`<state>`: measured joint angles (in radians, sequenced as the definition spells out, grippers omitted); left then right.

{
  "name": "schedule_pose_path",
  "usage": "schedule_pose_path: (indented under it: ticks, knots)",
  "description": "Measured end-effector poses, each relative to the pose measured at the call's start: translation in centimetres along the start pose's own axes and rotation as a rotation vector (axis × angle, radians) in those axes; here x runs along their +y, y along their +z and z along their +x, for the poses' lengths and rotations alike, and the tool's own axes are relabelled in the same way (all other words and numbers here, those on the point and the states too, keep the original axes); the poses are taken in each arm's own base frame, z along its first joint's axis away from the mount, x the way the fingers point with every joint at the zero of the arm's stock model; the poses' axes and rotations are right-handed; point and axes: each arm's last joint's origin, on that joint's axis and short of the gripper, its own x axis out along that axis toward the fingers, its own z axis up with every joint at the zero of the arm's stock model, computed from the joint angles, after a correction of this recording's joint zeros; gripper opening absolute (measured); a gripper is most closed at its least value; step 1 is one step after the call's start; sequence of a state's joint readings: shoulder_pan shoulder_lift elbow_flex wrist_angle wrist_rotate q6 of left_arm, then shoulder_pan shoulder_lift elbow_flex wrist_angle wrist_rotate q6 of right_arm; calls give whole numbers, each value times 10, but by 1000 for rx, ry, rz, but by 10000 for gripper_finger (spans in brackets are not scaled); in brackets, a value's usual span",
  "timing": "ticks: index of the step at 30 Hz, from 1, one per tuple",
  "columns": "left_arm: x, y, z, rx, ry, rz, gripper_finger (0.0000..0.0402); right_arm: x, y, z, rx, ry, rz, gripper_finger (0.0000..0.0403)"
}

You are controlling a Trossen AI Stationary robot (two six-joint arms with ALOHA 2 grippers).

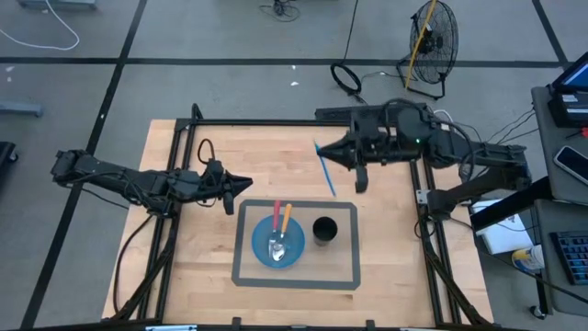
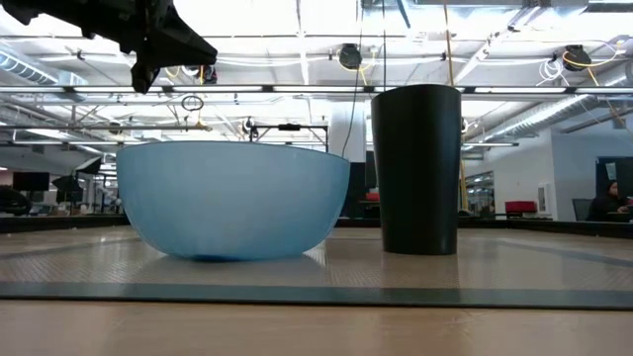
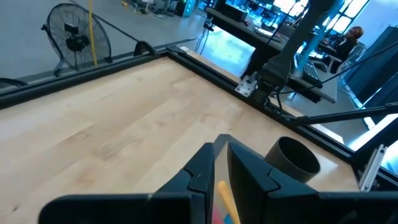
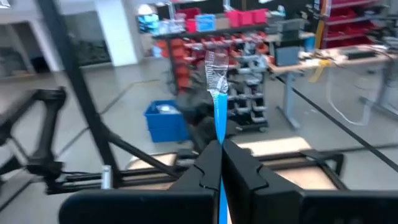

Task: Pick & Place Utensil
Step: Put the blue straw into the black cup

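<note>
We are finding two utensils (image 1: pixel 279 232) lying in the blue bowl (image 1: pixel 296 254) at lower centre, while the right gripper (image 1: pixel 331 153) is pinching a blue utensil (image 1: pixel 325 171) up at upper centre, undelivered, and the left gripper (image 1: pixel 244 184), fingers nearly together and empty, is waiting left of the bowl.

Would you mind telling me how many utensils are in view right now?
3: a pink-handled and an orange-handled utensil rest in the blue bowl; a blue-handled utensil is held in the right claw. Others may be hidden.
</note>
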<state>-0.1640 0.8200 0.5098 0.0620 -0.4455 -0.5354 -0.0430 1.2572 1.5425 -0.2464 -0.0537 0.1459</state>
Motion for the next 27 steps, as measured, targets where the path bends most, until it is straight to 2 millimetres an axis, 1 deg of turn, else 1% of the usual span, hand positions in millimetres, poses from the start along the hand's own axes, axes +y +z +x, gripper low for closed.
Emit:
schedule_pose_path:
  ticks: [6,8,12,14,18,24,27]
  knots:
    - [0,0,0,-1,0,27,49,25,0,0,-19,95,23,0]
    - [0,0,0,-1,0,30,49,34,-2,0,-22,90,25,0]
    - [0,0,0,-1,0,29,49,47,-18,-2,-30,22,15,0]
    - [0,0,0,0,-1,29,49,50,-25,-5,-67,8,22,0]
    - [0,0,0,-1,-1,28,49,52,-50,-12,-171,50,53,0]
    - [0,0,0,0,-3,17,49,45,-104,-21,-257,81,113,0]
    - [0,0,0,0,-4,16,49,41,-131,-27,-294,53,154,0]
